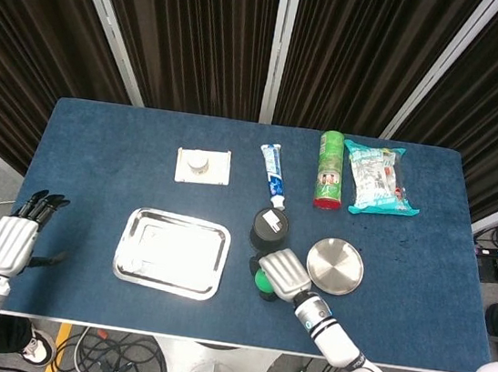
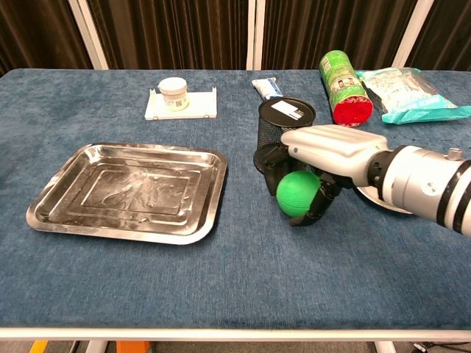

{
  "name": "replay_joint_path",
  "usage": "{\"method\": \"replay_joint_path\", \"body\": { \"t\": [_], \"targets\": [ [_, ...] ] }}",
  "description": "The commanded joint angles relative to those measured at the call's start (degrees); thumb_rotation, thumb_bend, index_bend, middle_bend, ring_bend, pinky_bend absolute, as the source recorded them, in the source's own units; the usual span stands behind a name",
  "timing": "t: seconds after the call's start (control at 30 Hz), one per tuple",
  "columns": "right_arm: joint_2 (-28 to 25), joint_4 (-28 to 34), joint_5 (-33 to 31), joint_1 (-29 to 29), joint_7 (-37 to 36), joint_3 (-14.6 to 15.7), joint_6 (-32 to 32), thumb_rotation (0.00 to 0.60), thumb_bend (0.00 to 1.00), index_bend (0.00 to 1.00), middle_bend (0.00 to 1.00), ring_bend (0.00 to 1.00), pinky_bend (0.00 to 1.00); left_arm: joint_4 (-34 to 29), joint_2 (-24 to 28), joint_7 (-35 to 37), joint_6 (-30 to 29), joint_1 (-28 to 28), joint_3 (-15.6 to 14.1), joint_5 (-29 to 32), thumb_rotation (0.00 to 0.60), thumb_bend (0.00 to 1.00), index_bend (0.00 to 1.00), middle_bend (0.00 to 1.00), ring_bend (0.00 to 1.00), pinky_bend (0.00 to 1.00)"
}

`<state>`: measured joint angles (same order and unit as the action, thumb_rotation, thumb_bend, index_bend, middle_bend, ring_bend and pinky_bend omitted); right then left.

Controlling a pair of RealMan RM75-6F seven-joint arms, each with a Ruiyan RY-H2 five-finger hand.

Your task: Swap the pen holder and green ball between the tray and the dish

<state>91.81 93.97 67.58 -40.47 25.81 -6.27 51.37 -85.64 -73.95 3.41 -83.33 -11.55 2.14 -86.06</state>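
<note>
right robot hand [image 2: 318,165]: palm down, fingers curled round the ball, gripping it; sits between tray and dish, just in front of the holder
ball [image 2: 298,193]: green, held in right robot hand, above the worktop, off the dish; cannot tell if it touches the cloth
left robot hand [image 1: 10,240]: over the left worktop edge, fingers straight and slightly apart, holding nothing; seen in head view only
holder [image 1: 269,229]: black mesh cup, upside down on the worktop between tray and dish, in neither; white label on top
tray [image 2: 51,198]: steel, rectangular, left-centre of worktop, nothing in it
dish [image 1: 335,266]: round steel, right of the holder, nothing in it; partly hidden by right arm in chest view
worktop [image 1: 108,140]: blue cloth cover
tube [image 1: 273,172]: toothpaste, lying flat behind the holder
can [image 1: 329,170]: green with red end, lying on its side, right of tube
packet [image 1: 377,178]: teal snack bag, flat, far right, just beside can
jar [image 1: 199,163]: small white jar on a white square base, back left, behind tray
</note>
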Motion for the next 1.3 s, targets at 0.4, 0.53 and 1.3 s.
{"method": "replay_joint_path", "body": {
  "t": [0.4, 0.53, 1.3],
  "targets": [
    [-0.93, 0.15, -1.13, -1.82, -0.78, 1.14, -2.46, 0.6, 0.1, 0.49, 0.34, 0.27, 0.48, 0.15, 0.26, 0.72, 0.37, 0.4, 0.29, 0.19, 0.6, 0.01, 0.19, 0.15, 0.07, 0.32],
    [-1.76, 0.78, -0.44, -1.7, -1.38, 1.49, -1.9, 0.6, 0.09, 0.46, 0.31, 0.23, 0.43, 0.17, 0.24, 0.82, 0.53, 0.38, 0.44, 0.2, 0.6, 0.01, 0.19, 0.15, 0.07, 0.32],
    [-11.26, 5.53, 7.59, 1.12, -9.67, -3.85, 8.31, 0.6, 0.04, 0.03, 0.04, 0.0, 0.11, 0.02, 0.14, 0.42, 1.09, 0.47, 0.88, 0.38, 0.6, 0.01, 0.19, 0.14, 0.07, 0.32]
  ]
}}
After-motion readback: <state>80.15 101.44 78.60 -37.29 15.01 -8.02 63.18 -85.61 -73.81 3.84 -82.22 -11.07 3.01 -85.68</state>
